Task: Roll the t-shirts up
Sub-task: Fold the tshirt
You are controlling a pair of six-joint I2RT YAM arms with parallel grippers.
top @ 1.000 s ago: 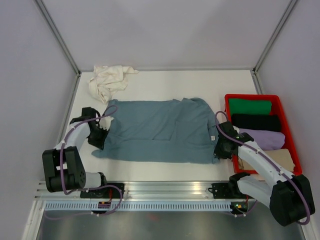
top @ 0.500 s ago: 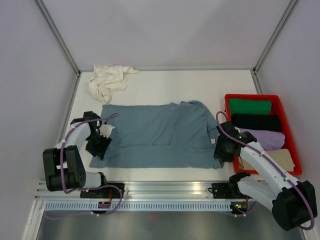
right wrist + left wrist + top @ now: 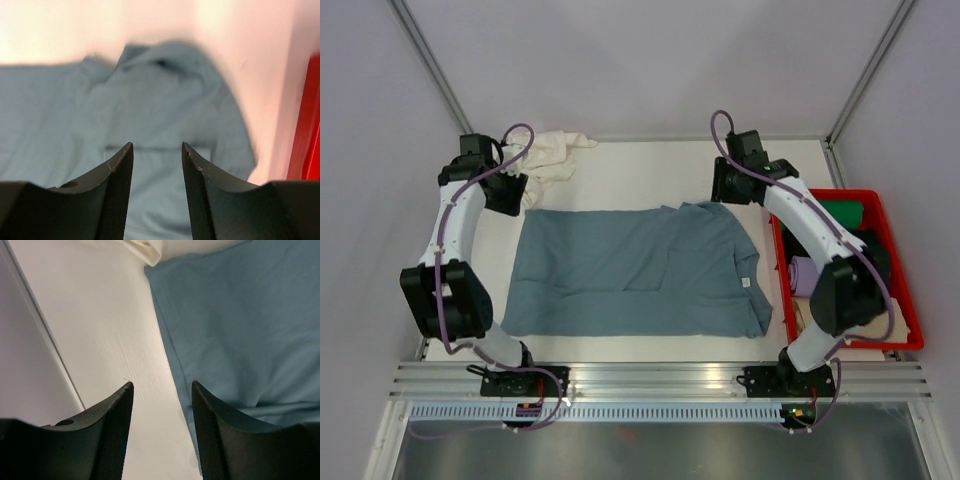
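The blue-grey t-shirt [image 3: 635,270] lies spread flat in the middle of the table, with its collar end to the right. A crumpled cream-white t-shirt [image 3: 552,155] sits at the back left, just beyond it. My left gripper [image 3: 513,203] hovers over the blue shirt's far left corner, open and empty. In the left wrist view the left gripper [image 3: 162,387] has bare table between its fingers and the blue shirt's edge [image 3: 240,325] under its right finger. My right gripper [image 3: 725,196] is above the far right corner near the collar, open. The right wrist view shows the right gripper [image 3: 157,146] empty over the blue shirt [image 3: 160,100].
A red crate [image 3: 904,282] stands at the right and holds rolled garments, among them a green one [image 3: 845,212] and a purple one [image 3: 800,275]. Its red wall [image 3: 307,130] shows at the edge of the right wrist view. Grey walls enclose the table on three sides.
Both grippers have opened and let go of the blue shirt's near corners. Both arms have swung to its far corners. The shirt's near edge now lies closer to the front.
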